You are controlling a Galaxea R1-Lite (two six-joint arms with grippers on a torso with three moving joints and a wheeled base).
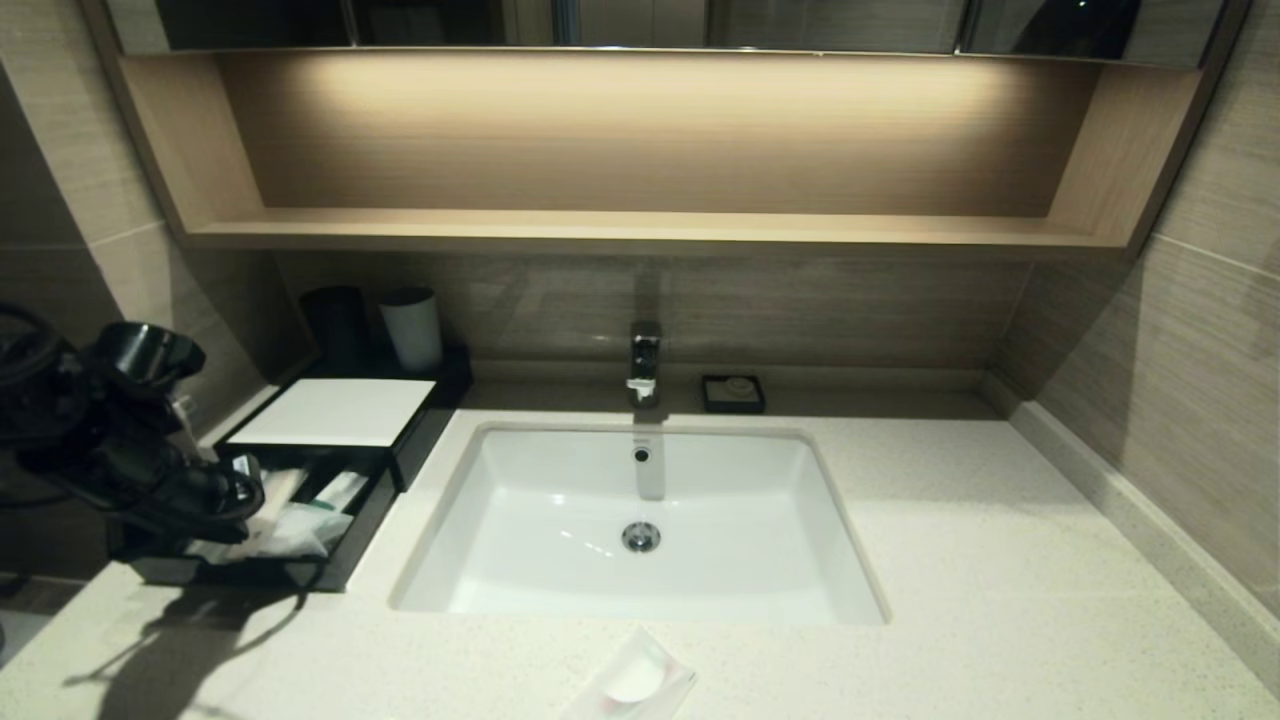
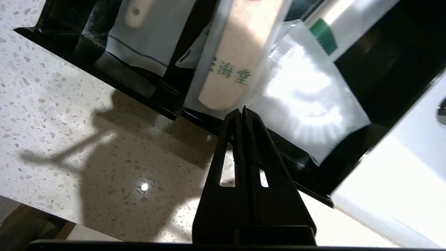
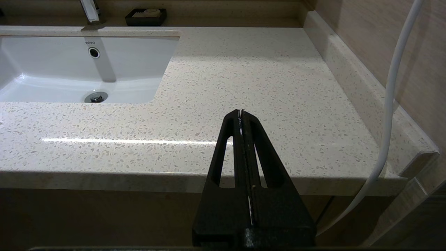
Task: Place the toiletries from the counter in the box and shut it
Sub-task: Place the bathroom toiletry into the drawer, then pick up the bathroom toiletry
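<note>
Viewing from the head: the left hand (image 1: 235,490), closed and empty, hovers over the box (image 1: 330,412) drawer; 1 sachet (image 1: 632,682) lies on the counter (image 1: 1000,560) before the sink (image 1: 850,560), likely light, slippery; pinch an edge. Left wrist: packets (image 2: 306,104) fill the drawer. Right wrist: right hand (image 3: 241,115) closed, parked beyond the counter edge.

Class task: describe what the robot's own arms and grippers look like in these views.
Left arm: black, bulky joints, looped black cables. Left gripper and right gripper: matte black, two tapering wedge-shaped fingers with slot-like cut-outs. A white cable hangs beside the right one.
</note>
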